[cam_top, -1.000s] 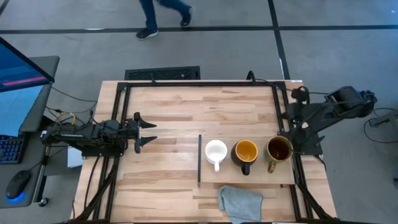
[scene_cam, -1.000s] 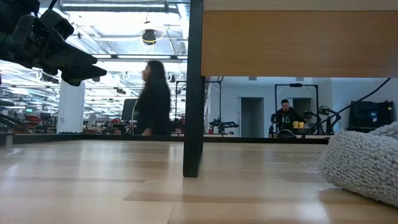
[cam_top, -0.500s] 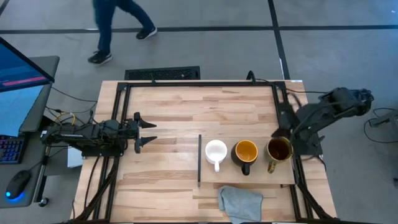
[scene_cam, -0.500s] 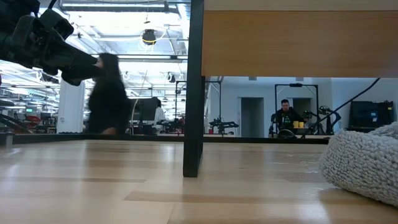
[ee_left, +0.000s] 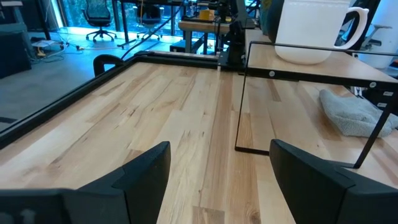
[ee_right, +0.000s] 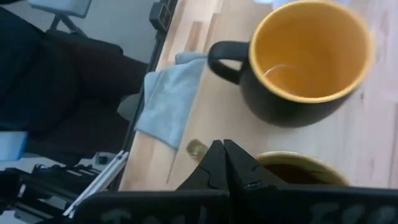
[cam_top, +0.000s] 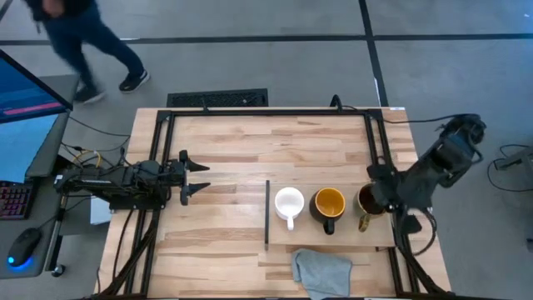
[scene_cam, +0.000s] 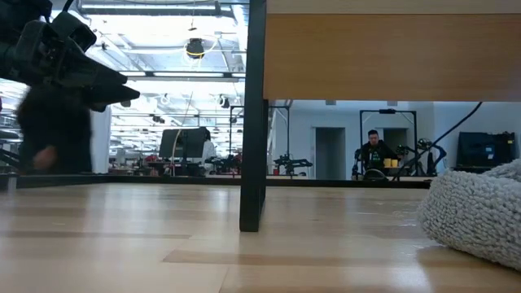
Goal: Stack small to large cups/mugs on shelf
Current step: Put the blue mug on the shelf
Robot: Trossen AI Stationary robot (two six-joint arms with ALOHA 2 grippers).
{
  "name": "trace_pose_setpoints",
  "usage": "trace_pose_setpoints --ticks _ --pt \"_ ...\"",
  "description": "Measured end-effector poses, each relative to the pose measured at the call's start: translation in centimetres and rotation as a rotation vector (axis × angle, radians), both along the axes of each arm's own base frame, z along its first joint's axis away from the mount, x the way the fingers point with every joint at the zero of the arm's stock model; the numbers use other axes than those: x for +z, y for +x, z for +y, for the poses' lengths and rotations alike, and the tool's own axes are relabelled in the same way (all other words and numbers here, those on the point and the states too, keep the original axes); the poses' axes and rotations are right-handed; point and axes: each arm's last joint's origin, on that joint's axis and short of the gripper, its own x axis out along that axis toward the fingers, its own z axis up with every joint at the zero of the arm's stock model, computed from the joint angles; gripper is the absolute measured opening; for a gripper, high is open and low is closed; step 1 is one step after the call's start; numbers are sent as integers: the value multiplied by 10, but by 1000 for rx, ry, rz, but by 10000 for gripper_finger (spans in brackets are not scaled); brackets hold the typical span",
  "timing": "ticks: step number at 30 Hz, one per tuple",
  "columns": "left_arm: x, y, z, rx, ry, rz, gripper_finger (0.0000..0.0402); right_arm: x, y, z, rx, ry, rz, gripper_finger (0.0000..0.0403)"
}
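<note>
Three mugs stand upright on their bases in a row on the light-wood shelf [cam_top: 333, 233], handles toward the table's near edge: a white one [cam_top: 289, 202], a black one with a yellow inside [cam_top: 330, 204] and an olive-brown one [cam_top: 371, 202]. My right gripper [cam_top: 379, 193] hangs shut above the olive-brown mug's right rim [ee_right: 298, 169], slanting down, apart from it. The black mug [ee_right: 305, 62] shows just past its fingertips [ee_right: 225, 163]. My left gripper [cam_top: 196, 177] waits open at the table's left, level, pointing toward the shelf [ee_left: 298, 62] and the white mug [ee_left: 308, 31].
A crumpled grey cloth [cam_top: 321, 271] lies at the table's near edge, partly under the shelf's near side. The shelf stands on thin dark legs [scene_cam: 252, 114] with a dark strip on its left end. Bare wood stretches between my left gripper and the shelf. A person walks beyond the far edge.
My right gripper has swung from the table's far right corner toward the near edge, tipped downward, and now hangs over the olive-brown mug, still shut. The mugs have not moved. A person has walked leftward across the floor beyond the table.
</note>
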Motion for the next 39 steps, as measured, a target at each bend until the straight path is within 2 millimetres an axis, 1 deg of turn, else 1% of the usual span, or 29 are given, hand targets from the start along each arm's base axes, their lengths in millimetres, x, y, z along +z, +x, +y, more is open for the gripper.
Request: trace_pose_setpoints --ticks 8,13,21,28,34,39 --pt "0 0 0 0 0 0 266 -10 11 27 21 -12 46 0" --pt "0 0 0 0 0 0 266 -14 17 34 13 -37 37 0" --pt "0 0 0 -5 -1 1 266 -21 24 40 2 -75 70 0" --pt "0 0 0 -5 -1 0 266 -29 26 40 -29 -158 130 0" --pt "0 0 -1 -21 -4 1 266 -29 27 38 -45 -156 139 0" --pt "0 0 -1 -21 -4 1 266 -30 25 37 -67 -138 180 0"
